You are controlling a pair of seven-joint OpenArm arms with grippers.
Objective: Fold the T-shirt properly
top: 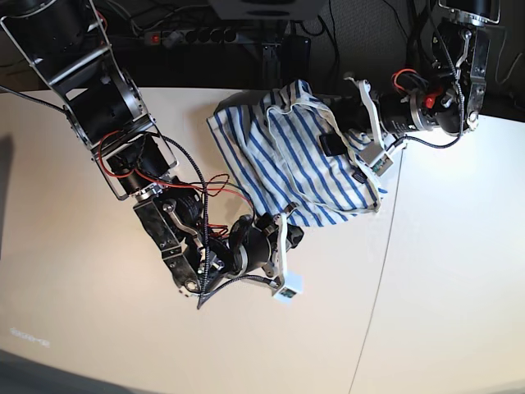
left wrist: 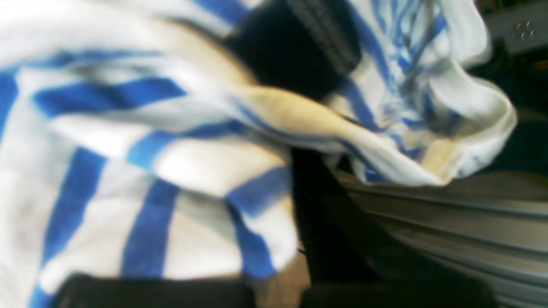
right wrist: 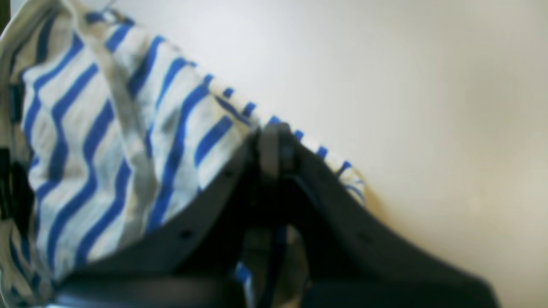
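Note:
The T-shirt (top: 283,156), white with thin blue stripes, hangs bunched between my two arms over the back of the table. My left gripper (top: 333,144), on the right of the base view, is shut on its upper right part. In the left wrist view the striped T-shirt (left wrist: 128,171) fills much of the frame and a fold runs between the dark fingers (left wrist: 295,51) of the left gripper (left wrist: 299,124). My right gripper (top: 289,233) is shut on the shirt's lower hem. Its fingertips meet on the T-shirt (right wrist: 85,149) edge at the right gripper (right wrist: 274,147).
The white table (top: 443,312) has a seam (top: 379,279) running down its right half. A power strip (top: 205,34) and cables lie beyond the back edge. The right arm's body (top: 164,213) with red wires stretches low over the table's left middle.

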